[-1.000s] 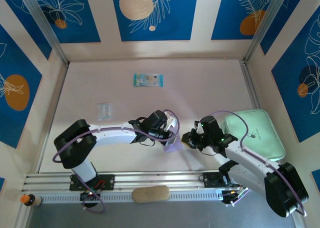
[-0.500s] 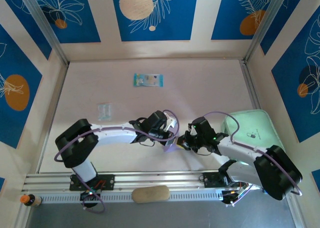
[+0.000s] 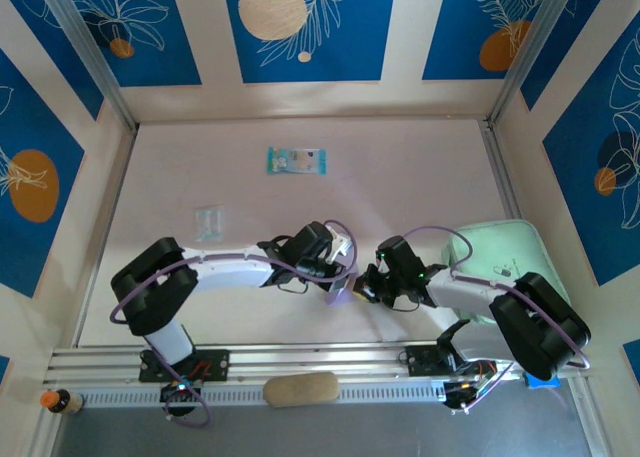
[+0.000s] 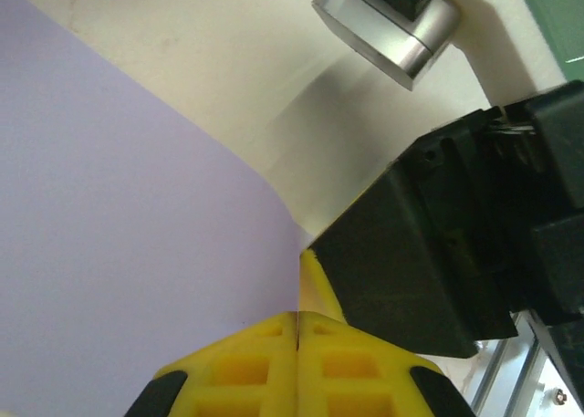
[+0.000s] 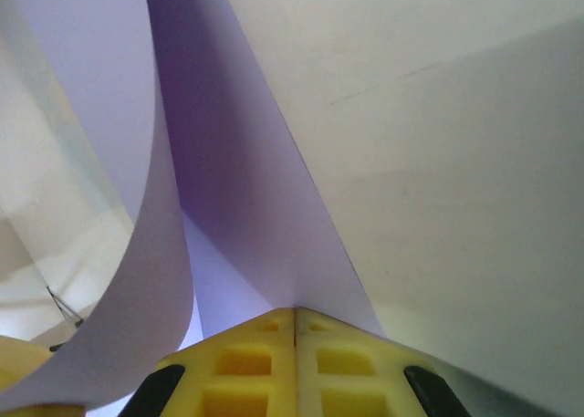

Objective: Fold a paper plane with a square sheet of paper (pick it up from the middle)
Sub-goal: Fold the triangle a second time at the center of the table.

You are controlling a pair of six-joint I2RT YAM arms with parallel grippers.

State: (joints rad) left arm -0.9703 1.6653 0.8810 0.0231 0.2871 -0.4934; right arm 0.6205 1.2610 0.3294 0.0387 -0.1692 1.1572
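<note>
The paper sheet (image 4: 119, 253) is thin, smooth and matt, the tool pads (image 4: 246, 367) matt yellow plastic.

There is one lilac sheet (image 3: 341, 292) of paper. Two packets lie on the one surface (image 3: 420, 177): one blue-green printed packet (image 3: 297, 160) and one small pale packet (image 3: 208, 222). There is one mint-green case (image 3: 520, 247). The arms number two, the left arm (image 3: 225, 267) and the right arm (image 3: 470, 295), and so there are two grippers, the left gripper (image 4: 298, 318) and the right gripper (image 5: 294, 315). At the near edge are one tan oblong pad (image 3: 300, 388) and one small orange-capped bottle (image 3: 60, 401).
</note>
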